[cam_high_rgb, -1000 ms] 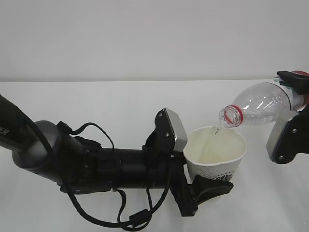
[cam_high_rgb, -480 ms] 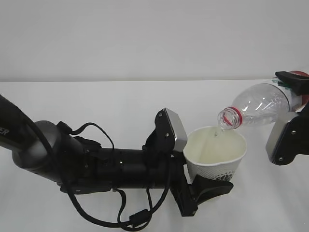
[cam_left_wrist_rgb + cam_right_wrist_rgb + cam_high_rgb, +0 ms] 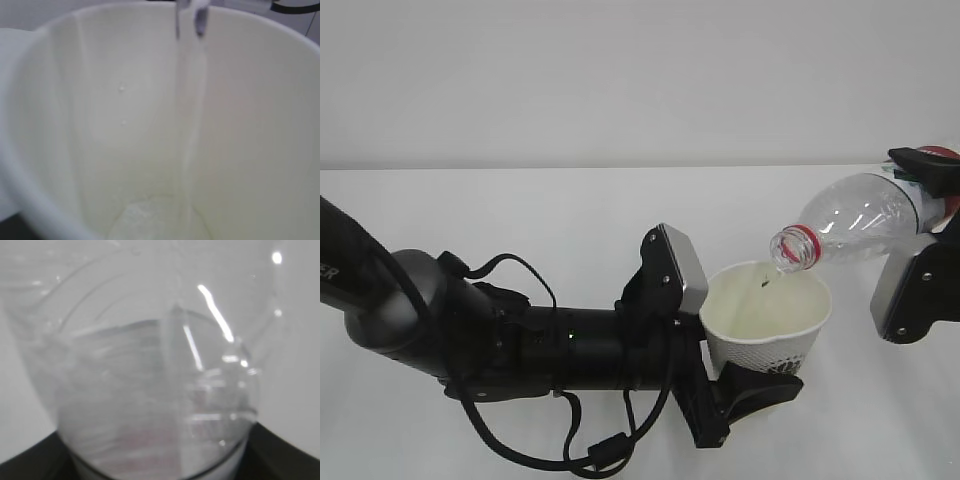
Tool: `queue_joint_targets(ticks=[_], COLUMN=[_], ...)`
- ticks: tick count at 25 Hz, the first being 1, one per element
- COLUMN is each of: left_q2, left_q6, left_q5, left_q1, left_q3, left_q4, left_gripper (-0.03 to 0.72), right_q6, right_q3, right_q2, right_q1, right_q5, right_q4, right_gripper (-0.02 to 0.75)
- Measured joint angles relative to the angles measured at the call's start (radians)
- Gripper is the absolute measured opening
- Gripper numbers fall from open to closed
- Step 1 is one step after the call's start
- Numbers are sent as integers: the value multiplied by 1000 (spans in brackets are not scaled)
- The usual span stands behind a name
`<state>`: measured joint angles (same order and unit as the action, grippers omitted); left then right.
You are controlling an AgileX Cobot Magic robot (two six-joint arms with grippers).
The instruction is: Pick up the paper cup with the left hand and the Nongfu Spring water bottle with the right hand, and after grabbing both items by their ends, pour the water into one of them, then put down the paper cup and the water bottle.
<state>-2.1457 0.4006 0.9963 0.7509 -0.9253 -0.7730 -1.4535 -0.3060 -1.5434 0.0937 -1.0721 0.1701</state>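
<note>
The left hand (image 3: pixel 745 385) has its jaws pinching the paper cup (image 3: pixel 767 320) near its base, above the white tabletop (image 3: pixel 570 210). A thin stream of water (image 3: pixel 192 100) falls in. The tilted Nongfu Spring water bottle (image 3: pixel 850 225) sits clamped in the right hand (image 3: pixel 920 240), partly cut off by the frame edge.

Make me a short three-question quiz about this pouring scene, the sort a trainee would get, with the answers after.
1. True or false: the bottle stands upright on the table.
2. Multiple choice: where does the stream of water land? A) on the table B) inside the cup C) on the left tool
3. Fill in: the ring round the bottle's neck is coloured ____.

Key
1. False. The right tool holds it off the table, tilted, mouth down over the cup.
2. B. The left wrist view shows the stream running down to the cup's bottom.
3. Red.
</note>
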Motion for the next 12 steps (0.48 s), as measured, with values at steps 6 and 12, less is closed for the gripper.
queue_joint_targets(ticks=[6,12], left_q2=[0,0], left_q6=[0,0], left_q5=[2,6], left_q1=[0,0], left_q3=[0,0], left_q4=[0,0], left_gripper=[543,543], right_q6=[-2,-12], right_q3=[0,0], right_q2=[0,0], right_q1=[0,0], right_q5=[0,-2], right_q4=[2,3], right_gripper=[471,471])
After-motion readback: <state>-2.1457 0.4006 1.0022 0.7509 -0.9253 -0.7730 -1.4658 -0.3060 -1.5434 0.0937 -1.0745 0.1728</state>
